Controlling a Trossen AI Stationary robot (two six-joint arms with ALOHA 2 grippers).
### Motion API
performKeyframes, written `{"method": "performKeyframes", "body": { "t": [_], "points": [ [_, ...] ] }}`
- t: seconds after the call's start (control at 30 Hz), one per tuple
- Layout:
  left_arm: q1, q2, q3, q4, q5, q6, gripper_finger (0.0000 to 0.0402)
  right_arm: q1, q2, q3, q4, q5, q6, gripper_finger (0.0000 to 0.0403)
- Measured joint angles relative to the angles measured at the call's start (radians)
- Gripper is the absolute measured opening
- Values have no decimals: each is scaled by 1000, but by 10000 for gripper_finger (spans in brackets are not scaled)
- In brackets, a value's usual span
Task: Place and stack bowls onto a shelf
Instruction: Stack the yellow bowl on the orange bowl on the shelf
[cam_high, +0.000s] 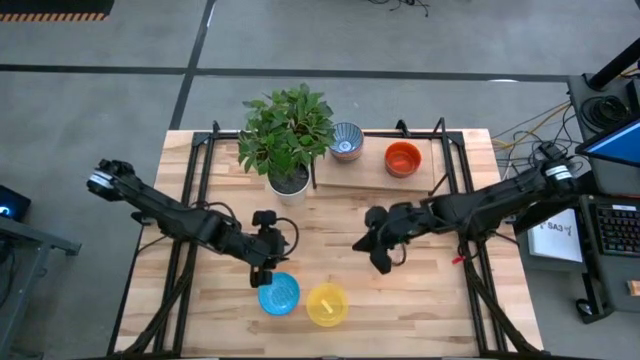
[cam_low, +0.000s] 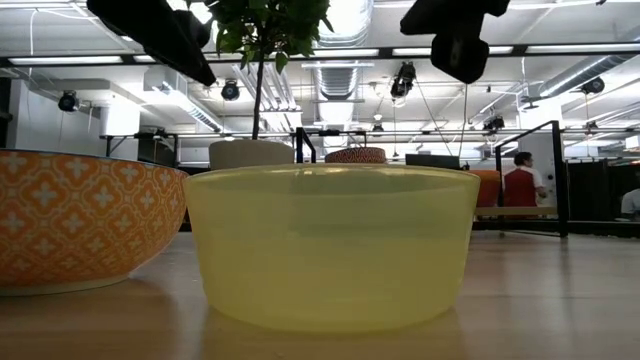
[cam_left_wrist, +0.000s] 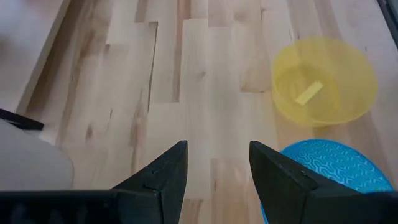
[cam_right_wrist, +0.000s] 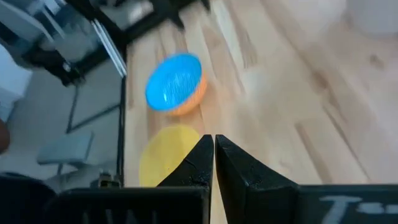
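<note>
A yellow bowl (cam_high: 327, 304) (cam_low: 330, 245) and a bowl with a blue inside and an orange patterned outside (cam_high: 279, 294) (cam_low: 80, 220) stand on their bases near the table's near edge. On the shelf (cam_high: 375, 178) at the far side sit a blue-white patterned bowl (cam_high: 346, 141) and a red bowl (cam_high: 403, 158). My left gripper (cam_high: 264, 275) (cam_left_wrist: 217, 146) hovers open just to the far-left of the blue-orange bowl (cam_left_wrist: 329, 168). My right gripper (cam_high: 383, 262) (cam_right_wrist: 213, 149) is shut and hangs above the middle of the table, to the right of both near bowls. No other bowls are in view.
A white pot with a leafy plant (cam_high: 288, 180) stands at the shelf's left end, close behind my left arm. Black metal posts (cam_high: 440, 150) frame the shelf. Bare wooden tabletop (cam_high: 330, 225) lies between the two grippers and the shelf.
</note>
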Motion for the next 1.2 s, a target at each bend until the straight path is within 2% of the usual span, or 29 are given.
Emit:
{"method": "performKeyframes", "body": {
  "t": [0.13,0.33,0.47,0.57,0.7,0.83,1.03,1.2],
  "points": [
    [0,-28,2,0,-43,68,155,19,85,131,-196,2,23,9],
    [0,-85,8,1,-246,153,155,25,266,347,-536,10,38,9],
    [0,-119,8,-24,-387,163,155,29,372,431,-631,-6,61,9],
    [1,-132,8,-53,-459,164,155,34,435,467,-627,-37,90,10],
    [1,-137,8,-80,-482,159,155,39,502,517,-623,-89,132,28],
    [0,-136,8,-91,-483,174,155,53,548,556,-622,-96,188,71],
    [0,-136,7,-140,-483,141,155,92,583,551,-623,-58,314,144],
    [0,-136,6,-148,-483,135,155,104,636,546,-619,-34,400,176]
  ]
}}
